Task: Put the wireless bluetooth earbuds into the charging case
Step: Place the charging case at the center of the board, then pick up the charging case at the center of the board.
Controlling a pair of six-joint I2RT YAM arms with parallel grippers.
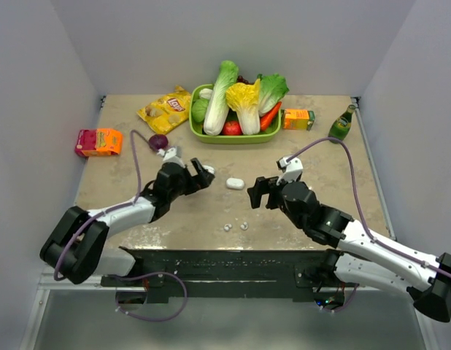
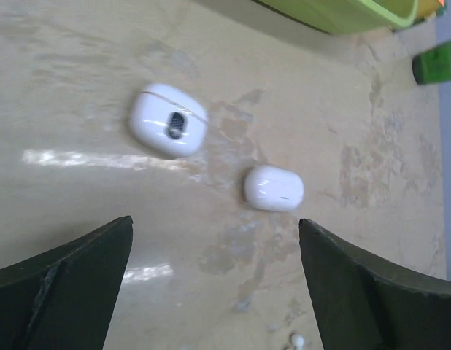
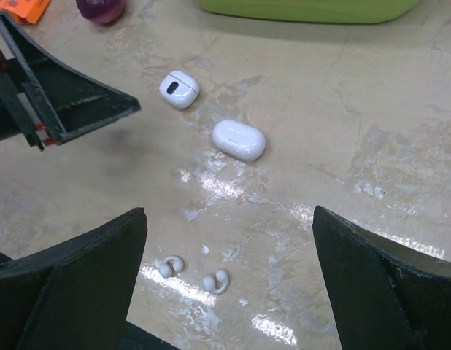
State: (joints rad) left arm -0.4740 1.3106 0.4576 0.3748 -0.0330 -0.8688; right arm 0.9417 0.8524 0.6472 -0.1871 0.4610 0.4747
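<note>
Left tool point(image 1: 202, 177): your left arm stretches low toward the centre, jaws spread, nothing held.
Right tool point(image 1: 257, 192): your right arm mirrors it, jaws wide, nothing held.
Charging case point(image 3: 239, 139): lies on the surface point(image 1: 320, 160) between both tools.
Earbuds point(image 3: 215, 281): two on the surface, nearer you than the case, apart from it.
Second white case point(image 3: 179, 88): near the left tool.

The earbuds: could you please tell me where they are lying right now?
In the top view the earbuds lie loose on the table, about midway left to right, between the white case and the table's front edge.
</note>
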